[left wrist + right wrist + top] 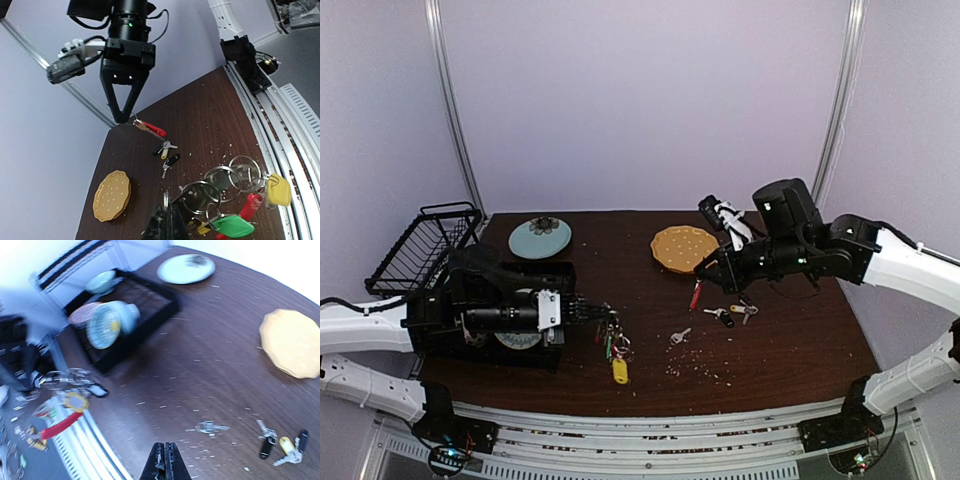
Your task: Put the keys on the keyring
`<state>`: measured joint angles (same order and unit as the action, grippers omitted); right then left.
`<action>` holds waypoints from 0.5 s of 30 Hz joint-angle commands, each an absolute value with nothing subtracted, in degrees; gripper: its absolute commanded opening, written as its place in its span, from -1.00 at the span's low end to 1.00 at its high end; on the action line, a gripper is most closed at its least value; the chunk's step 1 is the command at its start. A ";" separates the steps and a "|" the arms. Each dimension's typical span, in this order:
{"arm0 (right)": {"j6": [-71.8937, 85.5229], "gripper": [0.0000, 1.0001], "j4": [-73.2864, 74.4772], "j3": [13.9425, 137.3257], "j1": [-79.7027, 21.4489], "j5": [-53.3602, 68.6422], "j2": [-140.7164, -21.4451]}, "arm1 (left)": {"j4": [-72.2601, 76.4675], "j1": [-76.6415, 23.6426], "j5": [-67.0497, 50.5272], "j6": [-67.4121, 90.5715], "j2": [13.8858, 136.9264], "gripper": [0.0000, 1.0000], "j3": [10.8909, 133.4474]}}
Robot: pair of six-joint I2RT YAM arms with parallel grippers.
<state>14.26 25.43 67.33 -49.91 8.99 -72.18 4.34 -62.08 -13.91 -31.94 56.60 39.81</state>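
Dark, crumb-speckled counter [790, 350] under pale lilac walls.

Nearest the arm bases, on the left: left claw [588, 312] pinched shut on the keyring [612, 335], with rings and coloured tags dangling below and a yellow tag [619, 372] lowest. Hard to tell whether that tag touches the wood. Held out sideways toward the middle of the counter, probably to offer a free-hanging loop for threading rather than a heap lying flat.

Just beyond, loose on the wood: one bare silver key [680, 336], then a small cluster of keys [730, 315] with black and yellow heads. All well apart from the keyring, none yet threaded.

Above that cluster: right claw [708, 275] closed tight on a red key [695, 295], gripped at one end and left hanging from the tips. Likely the next one for the ring, carried high to clear the others. Wide gap to cross between the two claws.

Farther back: yellow plate [685, 248] just behind the right claw. Then a pale blue plate [540, 238] and a black wire basket [420, 245] at the far left, both out of the working lane.
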 commanded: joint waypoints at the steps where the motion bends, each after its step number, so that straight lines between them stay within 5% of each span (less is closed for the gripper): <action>1: 9.64 -1.00 27.08 66.95 -57.36 16.46 -70.35 | 1.58 -64.15 -17.63 -39.75 56.55 -1.00 40.73; 15: 4.92 -1.00 16.57 71.78 -65.26 30.95 -76.31 | 10.00 -70.59 -3.01 -49.84 53.69 -1.00 36.88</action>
